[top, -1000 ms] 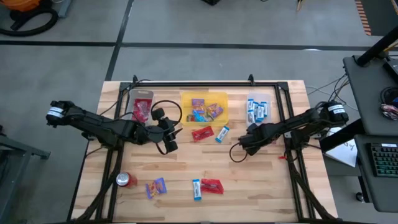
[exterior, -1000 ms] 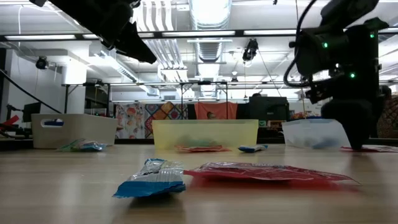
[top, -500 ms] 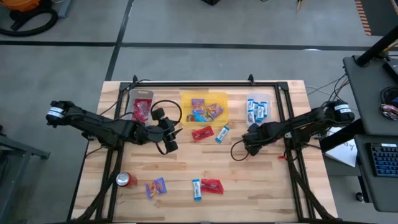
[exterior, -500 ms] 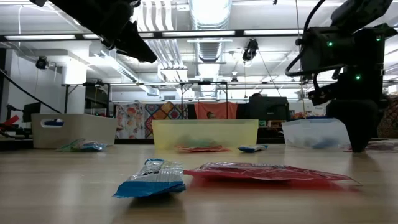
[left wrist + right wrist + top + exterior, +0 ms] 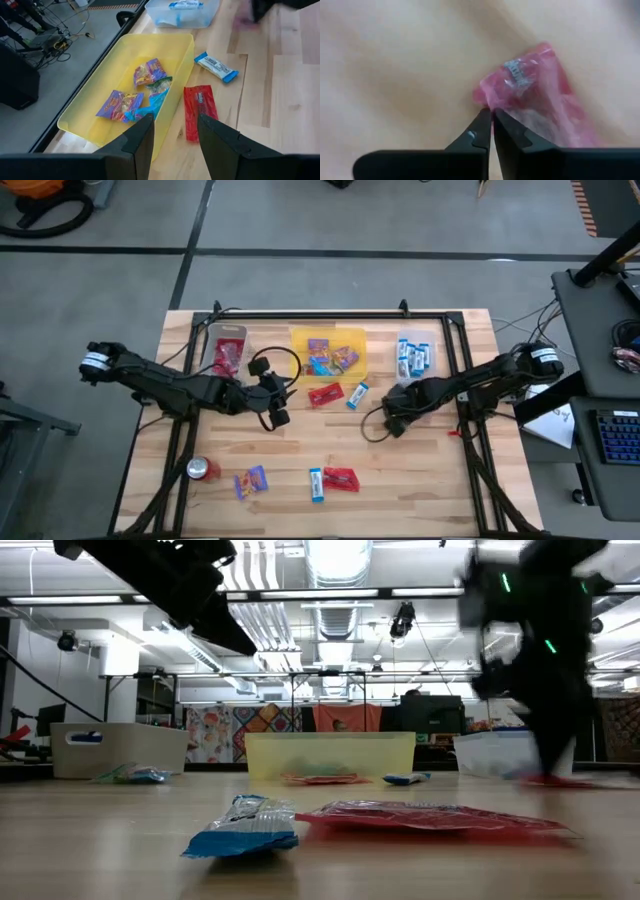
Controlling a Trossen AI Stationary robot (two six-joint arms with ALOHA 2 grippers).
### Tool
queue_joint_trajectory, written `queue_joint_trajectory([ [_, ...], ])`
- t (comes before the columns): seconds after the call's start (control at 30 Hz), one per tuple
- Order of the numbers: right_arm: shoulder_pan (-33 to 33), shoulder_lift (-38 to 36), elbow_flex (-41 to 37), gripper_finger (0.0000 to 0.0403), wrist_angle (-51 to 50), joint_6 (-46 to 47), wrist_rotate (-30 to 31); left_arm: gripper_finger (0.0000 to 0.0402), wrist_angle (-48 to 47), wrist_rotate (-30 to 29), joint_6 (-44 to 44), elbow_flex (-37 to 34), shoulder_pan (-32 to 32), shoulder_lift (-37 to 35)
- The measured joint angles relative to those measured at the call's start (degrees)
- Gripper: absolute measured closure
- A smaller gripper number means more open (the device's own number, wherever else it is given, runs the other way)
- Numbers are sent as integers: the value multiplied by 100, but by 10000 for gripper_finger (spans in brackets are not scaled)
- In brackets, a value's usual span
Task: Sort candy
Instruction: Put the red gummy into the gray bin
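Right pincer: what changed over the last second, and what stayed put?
The right pincer closed, pinching the corner of a red candy packet, and shifted slightly toward the table's middle. The left pincer edged a little that way too, gap unchanged. The loose candy and bins stayed put.

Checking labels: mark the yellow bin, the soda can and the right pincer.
yellow bin (image 5: pixel 297 352): high view, left wall.
soda can (image 5: pixel 202 470): high view, its side.
right pincer (image 5: pixel 492 116): right wrist view, between its shut fingertips.
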Motion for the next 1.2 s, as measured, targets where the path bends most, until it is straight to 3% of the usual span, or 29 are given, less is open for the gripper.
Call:
queue_joint_trajectory([
  [0.43,30,-188,512,390,-217,-599,114,267,139,12,79,2,4,241],
  [0.67,-38,-235,514,390,-1294,217,185,267,166,13,170,0,4,231],
  [0.87,-60,-171,484,390,-2392,437,758,267,243,13,192,0,4,228],
  [1.2,-60,-169,-33,390,-2757,875,916,267,276,13,192,0,4,228],
])
